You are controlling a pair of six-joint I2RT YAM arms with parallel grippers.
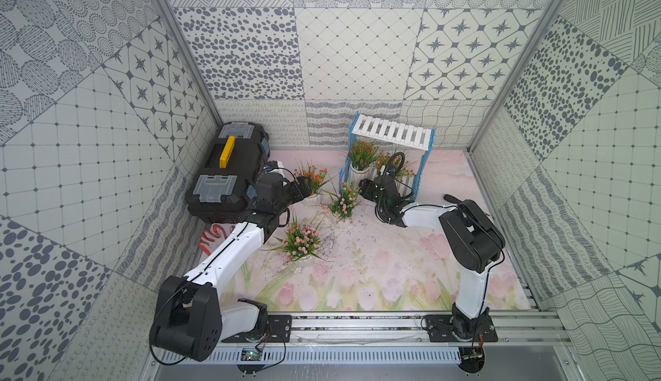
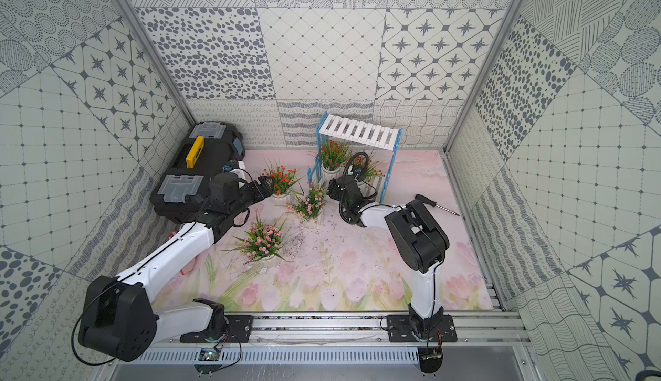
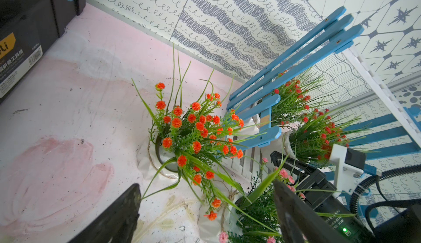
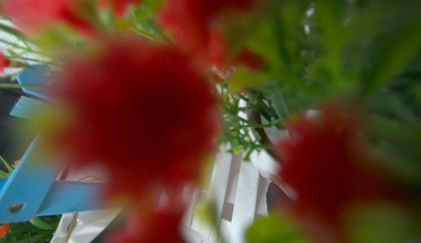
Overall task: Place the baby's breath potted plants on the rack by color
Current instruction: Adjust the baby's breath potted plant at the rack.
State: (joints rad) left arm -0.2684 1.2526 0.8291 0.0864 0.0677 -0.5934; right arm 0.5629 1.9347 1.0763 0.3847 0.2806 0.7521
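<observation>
by the toolbox (image 1: 229, 171), left hand (image 1: 304, 188) agape; right hand (image 1: 366, 185) amid red flowers (image 4: 136, 107), grip unclear

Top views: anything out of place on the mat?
Yes. A screwdriver lies on the mat beside the right arm, and a red looped object pokes out from under the left arm by the toolbox. Neither is a task item. The mat also shows dark scuffs and specks near its middle.

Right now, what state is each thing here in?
rack, standing; two orange-red plants on its lower tier.
third orange-red plant, upright on the mat.
two pink plants, upright on the mat.
toolbox, closed.
left gripper, open, by the third orange-red plant.
right gripper, at the rack; jaws hidden by foliage.
</observation>
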